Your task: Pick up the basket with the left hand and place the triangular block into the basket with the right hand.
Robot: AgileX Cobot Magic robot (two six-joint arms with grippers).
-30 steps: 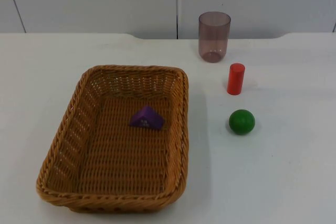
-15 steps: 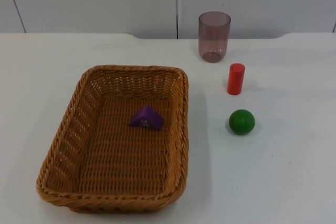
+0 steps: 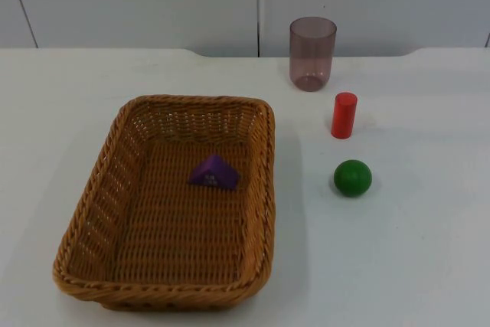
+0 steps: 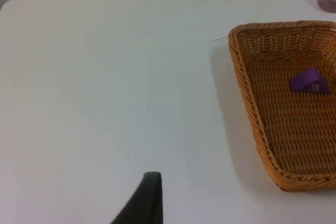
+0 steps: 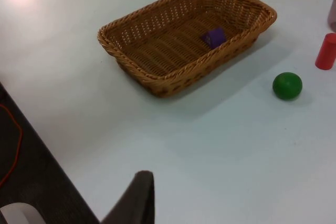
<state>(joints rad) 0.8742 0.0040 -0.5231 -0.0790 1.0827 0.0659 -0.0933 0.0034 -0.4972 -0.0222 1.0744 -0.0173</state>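
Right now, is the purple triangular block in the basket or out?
In: the triangular block lies on the woven floor of the basket.

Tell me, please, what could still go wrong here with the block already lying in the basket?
1. The block lies loose on the basket floor; a tilted lift could slide it.
2. The ball sits free beside the basket and may roll if nudged.
3. The red cylinder and cup stand upright nearby; a passing arm might topple them.
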